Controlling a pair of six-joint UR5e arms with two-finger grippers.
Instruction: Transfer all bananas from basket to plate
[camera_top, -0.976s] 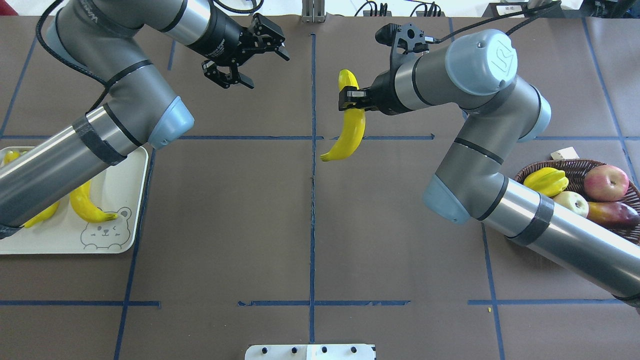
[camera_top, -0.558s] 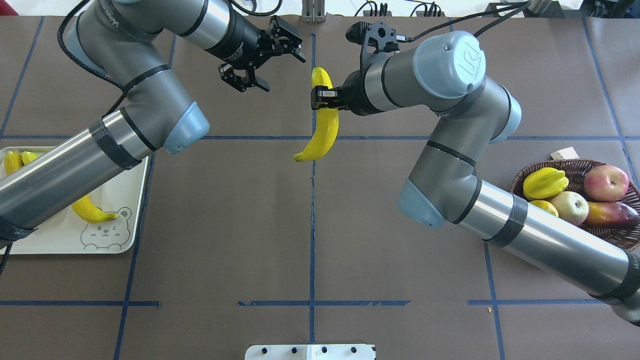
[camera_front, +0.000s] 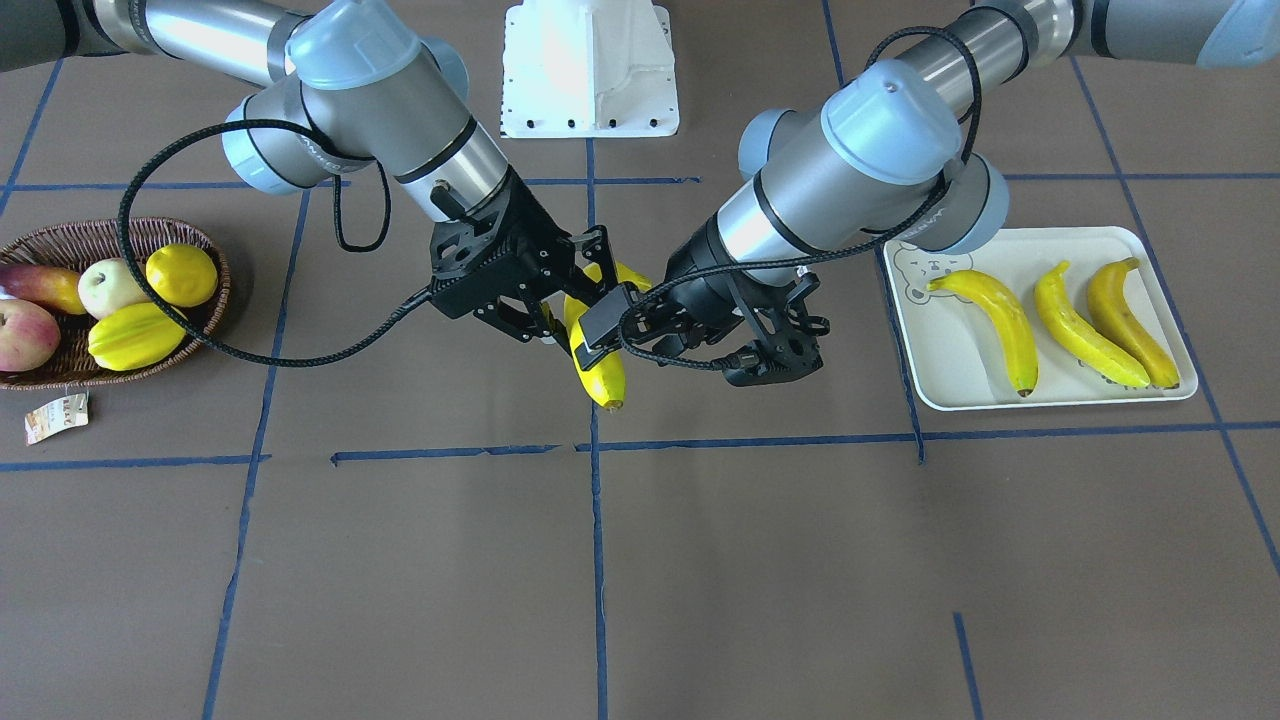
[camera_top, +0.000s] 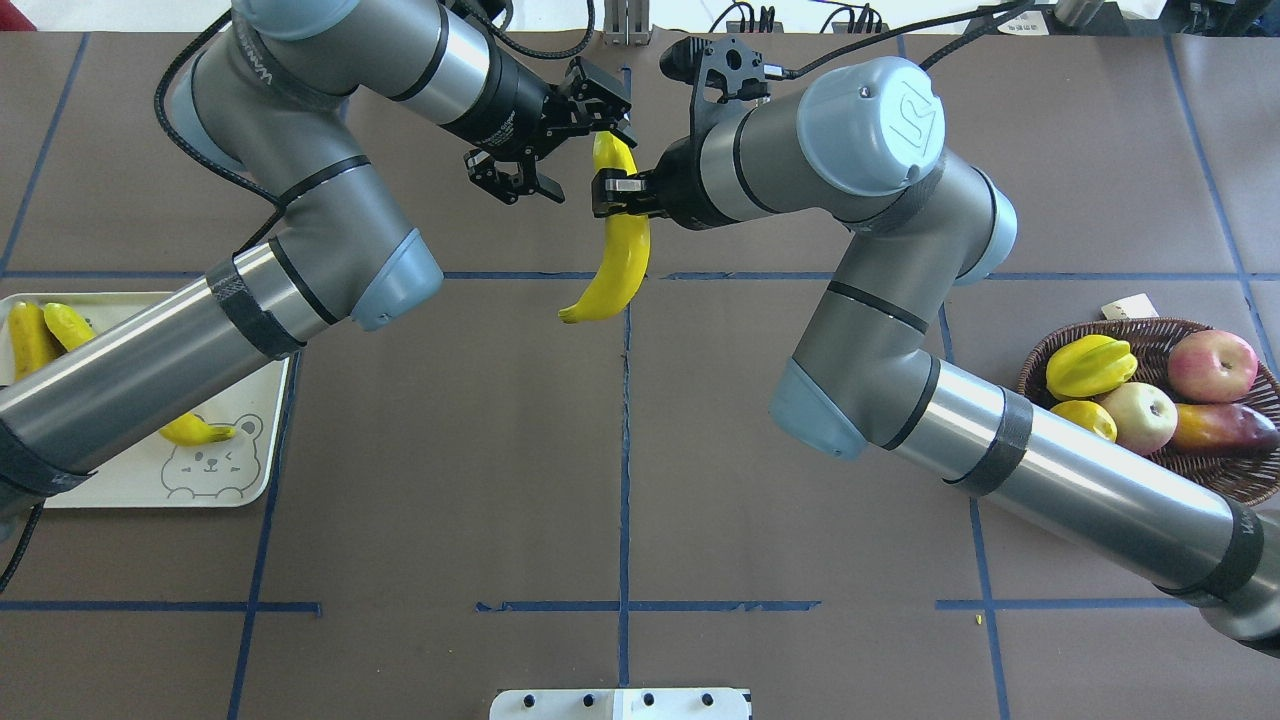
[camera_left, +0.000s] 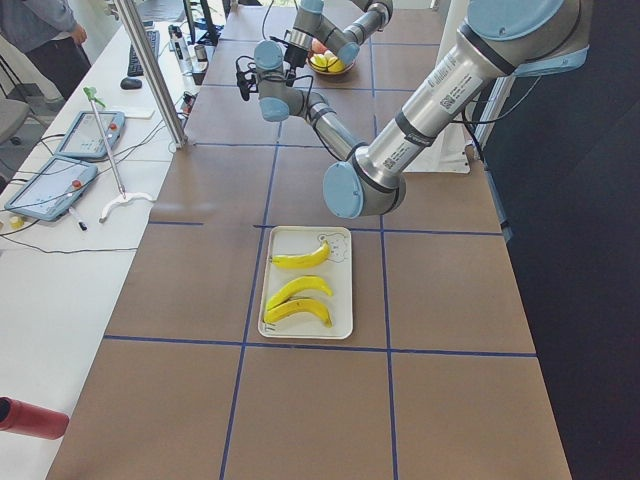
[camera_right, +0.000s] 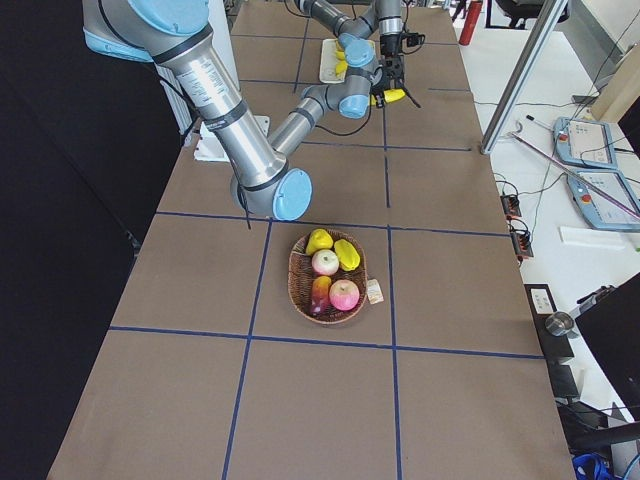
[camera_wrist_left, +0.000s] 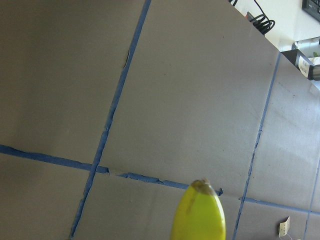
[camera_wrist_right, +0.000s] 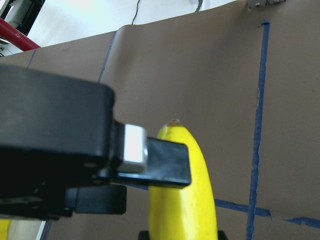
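My right gripper (camera_top: 612, 193) is shut on a yellow banana (camera_top: 622, 255) and holds it above the table's centre line, far side. My left gripper (camera_top: 582, 152) is open, and the banana's far end is at its spread fingers; I cannot tell whether they touch. The left wrist view shows only the banana's tip (camera_wrist_left: 199, 215). Three bananas (camera_front: 985, 315) lie side by side on the cream plate (camera_front: 1000, 242) at my left. The wicker basket (camera_front: 60, 235) at my right holds a starfruit, a lemon, apples and a mango; no banana shows in it.
A paper tag (camera_front: 55, 415) lies beside the basket. The robot's white base plate (camera_front: 590, 70) sits at the near middle edge. Both arms' elbows hang to either side of the table's middle. Blue tape lines divide the brown table top.
My right arm has carried the banana leftward to the centre line. My left gripper has moved right, still open, and now reaches the banana's far end.
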